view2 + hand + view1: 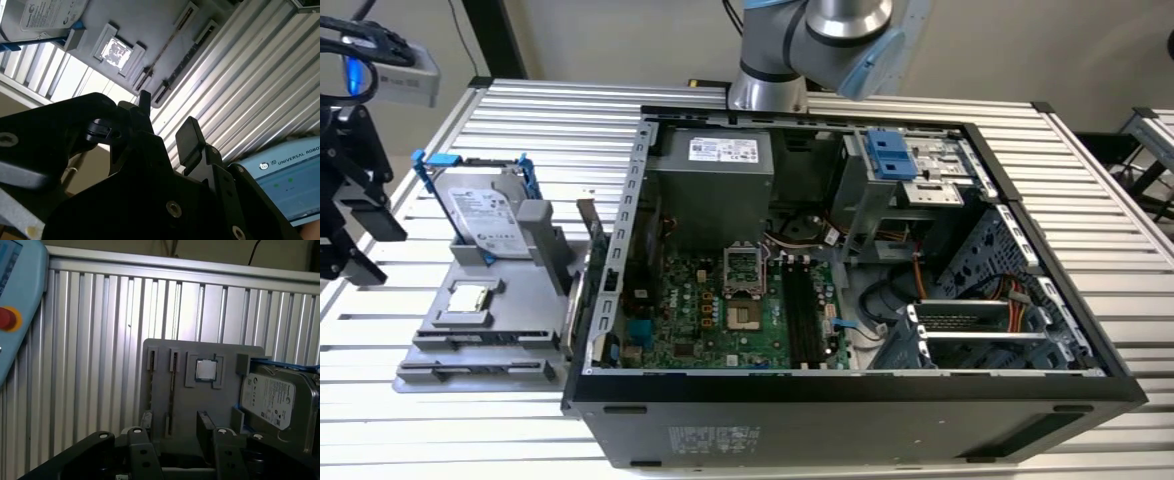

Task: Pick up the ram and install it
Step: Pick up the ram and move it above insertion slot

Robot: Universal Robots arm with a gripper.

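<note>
The ram (pixel 171 390) shows as a thin dark strip standing on edge in a slot of the grey holder (pixel 220 405) in the first wrist view. It is also seen as a thin line (pixel 167 42) in the second wrist view. My gripper (pixel 165 117) hovers off the holder's slot end with its black fingers (pixel 188 136) apart and nothing between them. From the exterior view the gripper (pixel 367 245) hangs at the far left, beside the holder (pixel 507 335). The green board's black memory slots (pixel 801 312) lie inside the open computer case (pixel 854 400).
The holder also carries a silver hard drive in a blue frame (pixel 483 212) and a square processor chip (pixel 470 298). A light blue pendant with a red button (pixel 15 290) lies on the ribbed metal table (pixel 100 340). The arm's base (pixel 767 90) stands behind the case.
</note>
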